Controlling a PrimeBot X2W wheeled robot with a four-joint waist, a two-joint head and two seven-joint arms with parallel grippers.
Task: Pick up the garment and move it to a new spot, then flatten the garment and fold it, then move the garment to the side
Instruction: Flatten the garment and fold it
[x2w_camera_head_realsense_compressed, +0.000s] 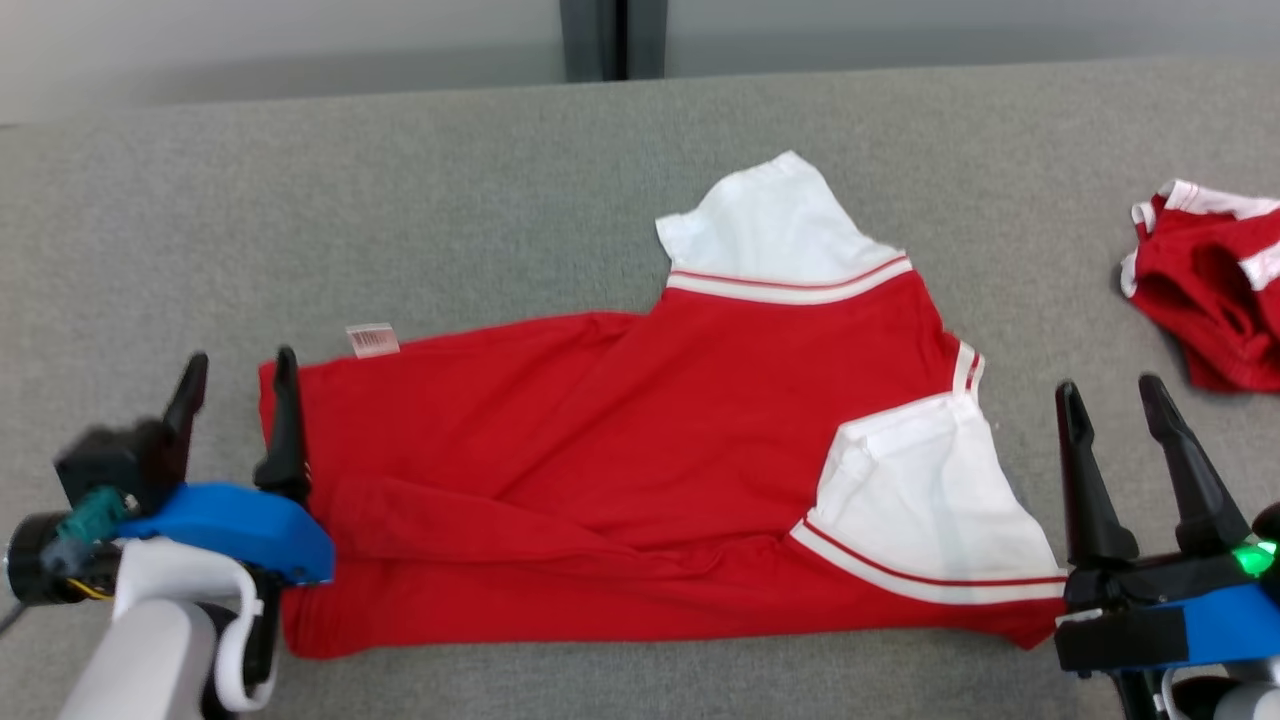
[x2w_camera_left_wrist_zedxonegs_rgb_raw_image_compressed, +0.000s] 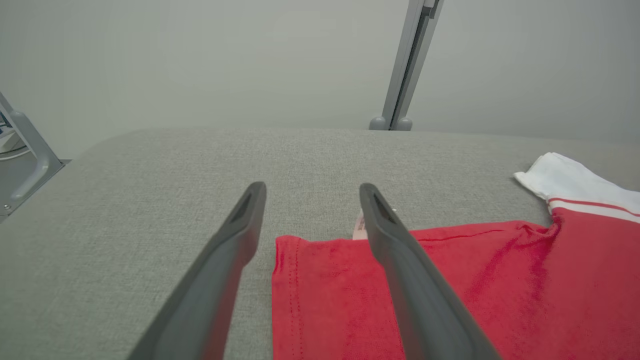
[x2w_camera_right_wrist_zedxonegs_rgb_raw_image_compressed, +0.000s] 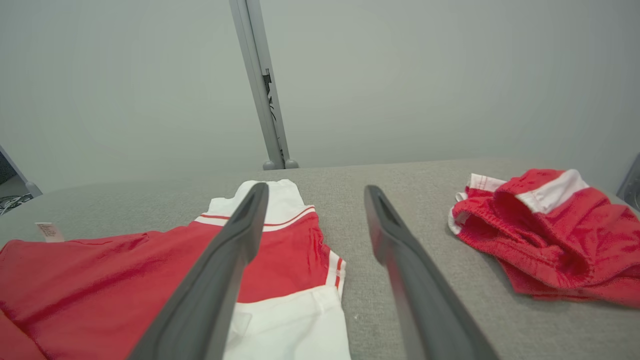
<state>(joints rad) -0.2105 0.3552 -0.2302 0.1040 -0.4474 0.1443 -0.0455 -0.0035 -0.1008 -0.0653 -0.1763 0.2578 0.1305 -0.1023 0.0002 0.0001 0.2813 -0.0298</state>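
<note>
Fingers spread, empty: left fingers (x2w_camera_head_realsense_compressed: 287, 420), right fingers (x2w_camera_head_realsense_compressed: 1085, 480) | garment (x2w_camera_head_realsense_compressed: 620, 470) between | red shorts (x2w_camera_head_realsense_compressed: 1215, 300) right

1. The left gripper (x2w_camera_head_realsense_compressed: 242, 356): two long, dark, tapering fingers (x2w_camera_head_realsense_compressed: 285, 420) on a blue housing (x2w_camera_head_realsense_compressed: 250, 530).
2. Its white forearm shell (x2w_camera_head_realsense_compressed: 150, 640), with a teal connector (x2w_camera_head_realsense_compressed: 95, 505) on a black cylinder (x2w_camera_head_realsense_compressed: 30, 560).
3. The right gripper (x2w_camera_head_realsense_compressed: 1107, 384): matching dark fingers, a blue-and-black housing (x2w_camera_head_realsense_compressed: 1180, 625), and a lit green light (x2w_camera_head_realsense_compressed: 1250, 557).

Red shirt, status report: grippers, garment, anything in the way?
Left gripper open over the hem edge; right gripper open beside the white sleeve. Red shirt flat, creased, unheld. Second red garment far right, apart.
</note>
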